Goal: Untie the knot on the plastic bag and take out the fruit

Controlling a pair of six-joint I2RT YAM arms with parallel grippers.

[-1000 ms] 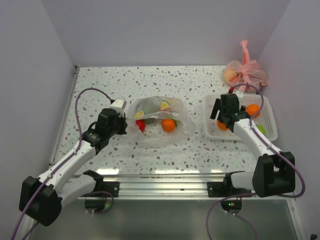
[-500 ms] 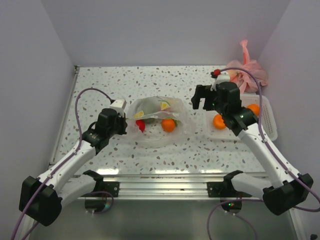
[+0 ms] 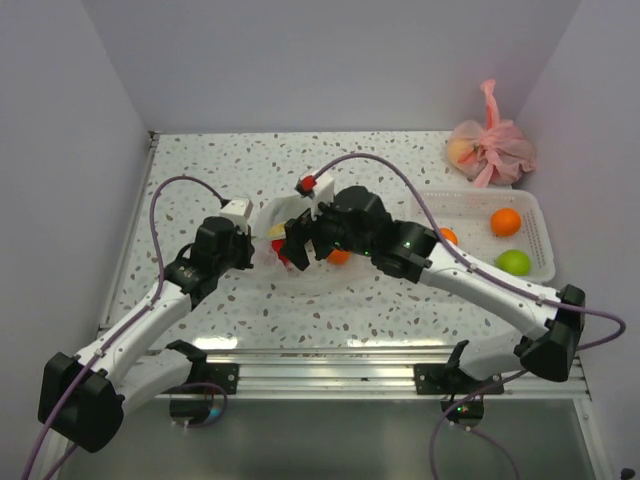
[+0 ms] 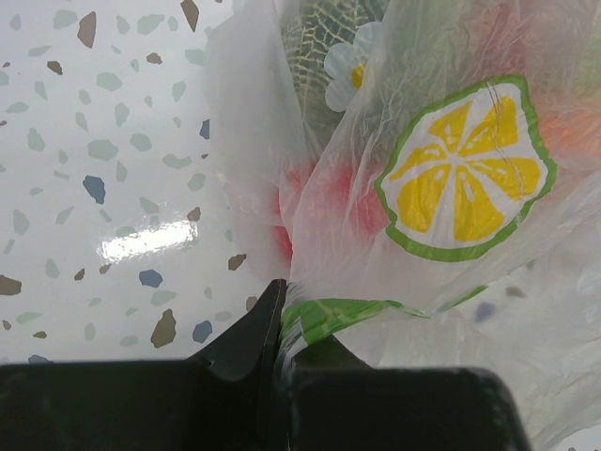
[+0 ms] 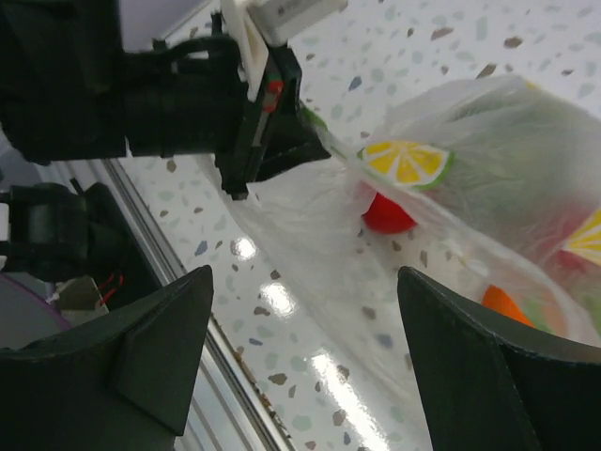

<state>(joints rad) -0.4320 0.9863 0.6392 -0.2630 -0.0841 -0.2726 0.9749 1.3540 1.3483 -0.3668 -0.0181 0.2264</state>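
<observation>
Speckled tabletop (image 3: 400,160) is bearing the plastic bag (image 4: 451,178), left gripper (image 4: 284,315) pinching the rim at its tips, right gripper (image 5: 305,282) hanging spread with fruit (image 5: 387,214) directly ahead.

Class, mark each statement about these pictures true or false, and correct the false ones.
1. The left end effector pinches the plastic bag. True.
2. The right end effector is shut on a fruit. False: it is open, above the plastic bag.
3. The basket holds an orange and a green fruit. True.
4. The pink bag lies in the basket. False: it sits behind the basket, by the back wall.
</observation>
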